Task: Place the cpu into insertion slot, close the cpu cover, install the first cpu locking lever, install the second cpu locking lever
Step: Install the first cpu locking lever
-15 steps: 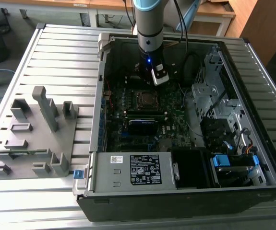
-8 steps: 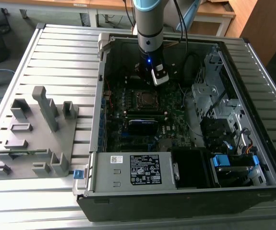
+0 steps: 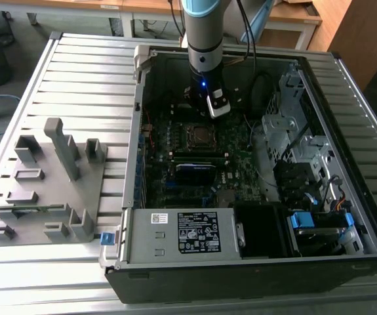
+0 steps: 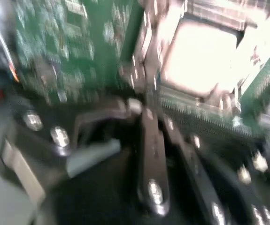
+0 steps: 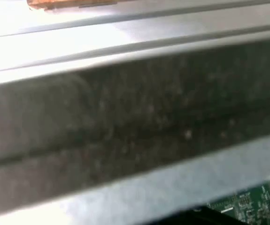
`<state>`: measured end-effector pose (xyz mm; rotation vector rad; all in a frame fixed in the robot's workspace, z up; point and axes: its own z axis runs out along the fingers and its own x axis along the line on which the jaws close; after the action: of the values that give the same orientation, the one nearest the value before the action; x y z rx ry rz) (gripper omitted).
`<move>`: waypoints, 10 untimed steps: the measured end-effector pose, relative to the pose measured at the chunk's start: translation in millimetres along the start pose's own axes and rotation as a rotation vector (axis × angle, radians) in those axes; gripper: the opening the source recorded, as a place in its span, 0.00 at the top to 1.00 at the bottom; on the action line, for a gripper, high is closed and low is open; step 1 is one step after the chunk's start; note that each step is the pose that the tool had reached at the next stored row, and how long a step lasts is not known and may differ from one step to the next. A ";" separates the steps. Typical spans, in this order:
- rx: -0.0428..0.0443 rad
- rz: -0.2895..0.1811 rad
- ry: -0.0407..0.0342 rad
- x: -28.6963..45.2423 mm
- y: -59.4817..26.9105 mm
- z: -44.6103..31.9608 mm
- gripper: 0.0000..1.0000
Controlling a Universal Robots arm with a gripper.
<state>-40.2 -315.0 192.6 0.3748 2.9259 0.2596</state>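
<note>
We've got the open black desktop computer case (image 3: pixel 254 262) lying on the slatted metal table (image 3: pixel 83 72), with the grey-and-blue robot arm (image 3: pixel 202 33) reaching down into it. The gripper (image 3: pixel 204 108) hangs over the dark green motherboard (image 3: pixel 195 167), just beyond the square black insertion slot with its silvery rim (image 3: pixel 200 136) as the exterior view frames it. From there the arm's own body covers the fingertips, so we honestly can't tell if the jaws are open or closed.

The second wrist view is heavily smeared. We can make out dark finger links with shiny rivets (image 4: pixel 153 154) in the foreground and, past them, a bright washed-out square that looks like the small flat silver-grey cpu (image 4: pixel 203 56) seated in the socket. Whether the thin silvery cpu cover frame is down over it, we can't say.

In the first wrist view we mostly get a blurred dark band of case wall (image 5: pixel 135 122), with a sliver of green board at one corner.

Off to the exterior view's left sits a grey plastic fixture block with upright posts (image 3: pixel 44 190).
</note>
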 end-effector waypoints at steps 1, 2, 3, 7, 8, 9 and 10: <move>0.0005 0.000 0.0002 0.0 0.0 -0.2 0.90; 0.0008 0.000 0.0002 0.0 -0.1 -0.2 0.90; 0.0007 0.000 0.0002 0.0 -0.1 -0.3 0.90; 0.0005 0.000 0.0002 -0.7 0.9 -5.0 0.90; 0.0007 0.000 0.0002 -1.0 1.2 -6.8 0.90; 0.0007 0.000 0.0002 -1.2 1.5 -8.0 0.90; 0.0008 0.000 0.0003 -1.4 1.7 -9.2 0.90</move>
<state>-40.3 -315.2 202.1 0.3749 2.9263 0.2585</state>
